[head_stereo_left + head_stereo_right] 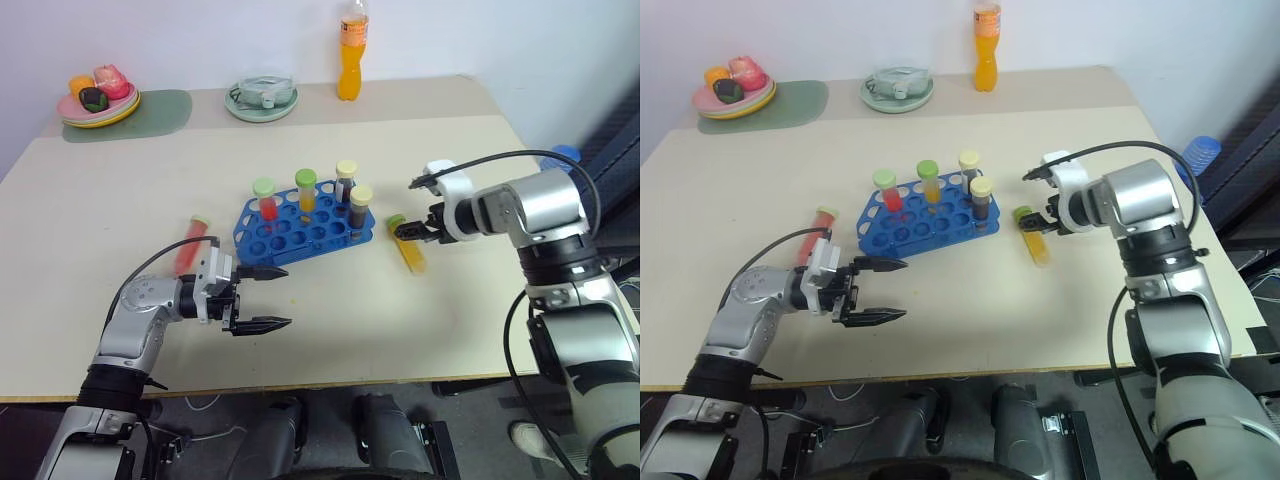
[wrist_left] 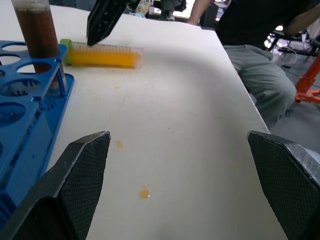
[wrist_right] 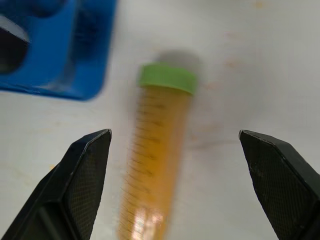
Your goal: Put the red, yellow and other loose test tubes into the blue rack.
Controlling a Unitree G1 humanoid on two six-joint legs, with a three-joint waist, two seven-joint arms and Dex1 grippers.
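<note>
My right gripper hangs released above the yellow tube, its two fingers spread wide with the tube lying flat on the table between them, nearer one finger than the other, touching neither. The tube's green cap points toward the blue rack, which sits just beyond my right fingertips.

My left gripper is also released and grasps nothing; its fingers point across the table past the rack's near side, close to it but apart. The red tube lies flat behind that hand, on the side away from my fingertips.

Counting: two loose tubes on the table, one yellow and one red. Four tubes stand upright in the rack: one red with a green cap, one orange with a green cap, and two dark ones with pale yellow caps. One rack.
</note>
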